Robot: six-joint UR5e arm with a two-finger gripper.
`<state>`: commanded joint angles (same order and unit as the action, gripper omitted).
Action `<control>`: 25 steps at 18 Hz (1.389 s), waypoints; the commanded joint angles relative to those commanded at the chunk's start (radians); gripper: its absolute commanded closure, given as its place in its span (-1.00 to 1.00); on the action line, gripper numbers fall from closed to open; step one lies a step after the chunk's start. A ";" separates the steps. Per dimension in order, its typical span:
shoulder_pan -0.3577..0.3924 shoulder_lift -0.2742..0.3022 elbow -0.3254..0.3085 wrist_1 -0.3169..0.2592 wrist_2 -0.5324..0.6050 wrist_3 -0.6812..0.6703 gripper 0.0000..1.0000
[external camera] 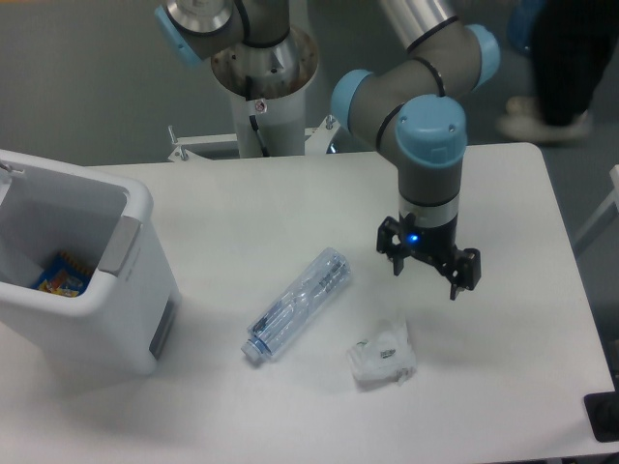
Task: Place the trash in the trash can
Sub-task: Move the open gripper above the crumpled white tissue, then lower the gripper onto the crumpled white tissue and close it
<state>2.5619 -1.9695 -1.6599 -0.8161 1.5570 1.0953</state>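
Inside, trash can [135,290] holding a colourful packet [60,276], end effector [427,275] spread open, empty, above table [503,387]

The arm is built of grey cylindrical links with pale blue caps at the joints. Its black two-finger gripper [427,277] has a small blue light glowing just above, under a silver wrist ring.
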 joint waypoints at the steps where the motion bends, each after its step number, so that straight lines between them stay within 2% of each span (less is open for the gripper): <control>1: -0.006 -0.011 0.003 0.000 0.003 -0.014 -1.00; 3: -0.009 -0.034 0.014 0.005 0.005 -0.055 -1.00; 6: -0.015 -0.098 0.063 0.008 0.009 -0.058 -1.00; 9: -0.034 -0.137 0.092 0.008 0.009 -0.060 -1.00; 13: -0.057 -0.181 0.088 0.011 0.009 -0.057 -0.97; 14: -0.058 -0.183 0.086 0.009 0.009 -0.057 -0.63; 17: -0.058 -0.183 0.085 0.006 0.009 -0.061 0.66; 18: -0.058 -0.181 0.085 0.006 0.008 -0.075 0.97; 22: -0.060 -0.180 0.098 0.006 -0.002 -0.178 1.00; 25: -0.077 -0.169 0.120 0.005 -0.005 -0.192 1.00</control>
<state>2.4851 -2.1384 -1.5402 -0.8115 1.5524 0.9036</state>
